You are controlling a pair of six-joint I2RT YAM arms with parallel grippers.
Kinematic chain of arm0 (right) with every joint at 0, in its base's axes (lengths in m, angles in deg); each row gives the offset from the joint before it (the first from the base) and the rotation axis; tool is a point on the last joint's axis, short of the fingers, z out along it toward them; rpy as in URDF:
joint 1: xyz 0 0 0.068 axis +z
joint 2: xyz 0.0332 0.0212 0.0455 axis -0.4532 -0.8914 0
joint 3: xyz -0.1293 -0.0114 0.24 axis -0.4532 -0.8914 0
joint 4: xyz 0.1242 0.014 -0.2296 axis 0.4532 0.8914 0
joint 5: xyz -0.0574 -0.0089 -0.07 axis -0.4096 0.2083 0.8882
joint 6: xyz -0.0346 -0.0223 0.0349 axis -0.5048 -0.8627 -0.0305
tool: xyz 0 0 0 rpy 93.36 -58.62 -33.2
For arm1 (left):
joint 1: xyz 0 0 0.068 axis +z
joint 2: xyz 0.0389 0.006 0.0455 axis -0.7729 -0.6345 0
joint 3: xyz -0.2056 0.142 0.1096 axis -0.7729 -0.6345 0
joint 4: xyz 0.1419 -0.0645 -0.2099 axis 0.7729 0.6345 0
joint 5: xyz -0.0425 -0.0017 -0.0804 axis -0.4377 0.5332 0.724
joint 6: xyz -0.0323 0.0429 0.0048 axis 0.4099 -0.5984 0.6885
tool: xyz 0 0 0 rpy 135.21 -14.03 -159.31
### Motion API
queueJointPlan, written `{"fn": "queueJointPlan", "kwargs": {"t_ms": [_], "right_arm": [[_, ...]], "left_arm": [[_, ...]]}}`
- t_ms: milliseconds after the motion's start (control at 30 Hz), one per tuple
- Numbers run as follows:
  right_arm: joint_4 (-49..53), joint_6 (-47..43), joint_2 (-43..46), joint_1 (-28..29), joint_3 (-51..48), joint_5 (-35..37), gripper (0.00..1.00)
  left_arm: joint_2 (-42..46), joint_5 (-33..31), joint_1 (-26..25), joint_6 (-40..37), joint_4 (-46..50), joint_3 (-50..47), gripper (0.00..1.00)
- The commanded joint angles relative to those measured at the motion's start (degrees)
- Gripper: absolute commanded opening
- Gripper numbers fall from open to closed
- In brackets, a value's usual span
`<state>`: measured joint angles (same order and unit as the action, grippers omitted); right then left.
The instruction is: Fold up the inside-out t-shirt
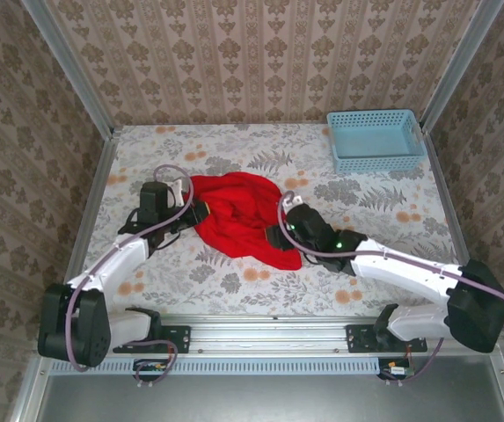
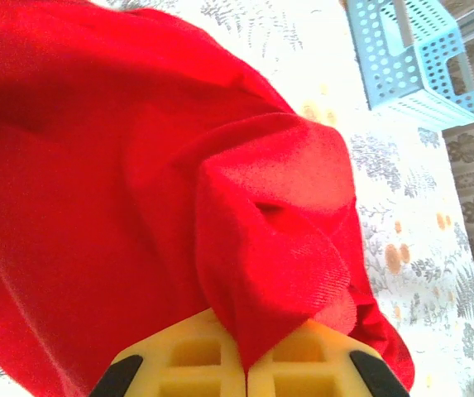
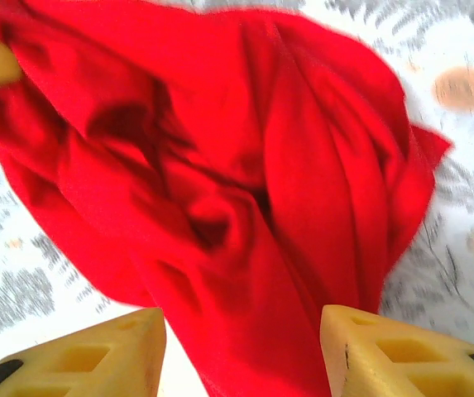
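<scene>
The t-shirt [image 1: 238,215] lies in a crumpled red heap near the middle of the table [image 1: 234,290], a little toward its left edge. It is bunched and creased all over, and we cannot pick out a sleeve, collar or hem with any certainty, nor tell from the cloth which face is outward. Nothing about it is flat, so we judge that we are at the very start. The step in hand is opening the heap and spreading it out, and no fold is made yet.

The left tool [image 2: 246,364] sits at the heap's left side with its jaws pressed together on a ridge of the cloth, which rises out of them in a peak. The right tool [image 3: 241,331] sits at the heap's near right side with its jaws about half open. A fall of red cloth lies between them, but neither jaw presses on it, so this tool holds nothing.

As we see it, the next move falls to the right tool. It needs to close on an outer edge of the cloth, opposite the left pinch, and preferably on one layer, not a thick bunch. Then both tools can draw apart toward the left and right edges of the table to pull the shirt open. Catching several layers at once would only drag the heap along.

The blue basket [image 1: 376,141] stands in the far right corner, well apart from the work.
</scene>
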<state>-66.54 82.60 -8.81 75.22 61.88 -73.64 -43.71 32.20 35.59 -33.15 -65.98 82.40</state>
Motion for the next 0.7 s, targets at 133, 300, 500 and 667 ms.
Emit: {"fn": "queueJointPlan", "kwargs": {"t_ms": [133,300,500,667], "right_arm": [[9.6,2.1,-16.8,-0.3,13.9,0.5,0.51],[15.9,5.5,-27.4,-2.6,21.8,-1.0,0.42],[14.6,3.8,-27.5,-2.0,21.7,-3.8,0.07],[15.8,0.4,-19.8,-2.0,20.6,0.9,0.00]], "left_arm": [[6.3,0.7,-0.6,-0.3,-0.2,-2.5,0.00],[7.6,0.2,-1.5,0.0,-0.7,-4.0,0.00],[5.8,-2.6,-1.7,-1.1,2.3,-2.7,0.00],[-0.5,-5.7,-0.9,-3.2,8.6,3.0,0.00]]}}
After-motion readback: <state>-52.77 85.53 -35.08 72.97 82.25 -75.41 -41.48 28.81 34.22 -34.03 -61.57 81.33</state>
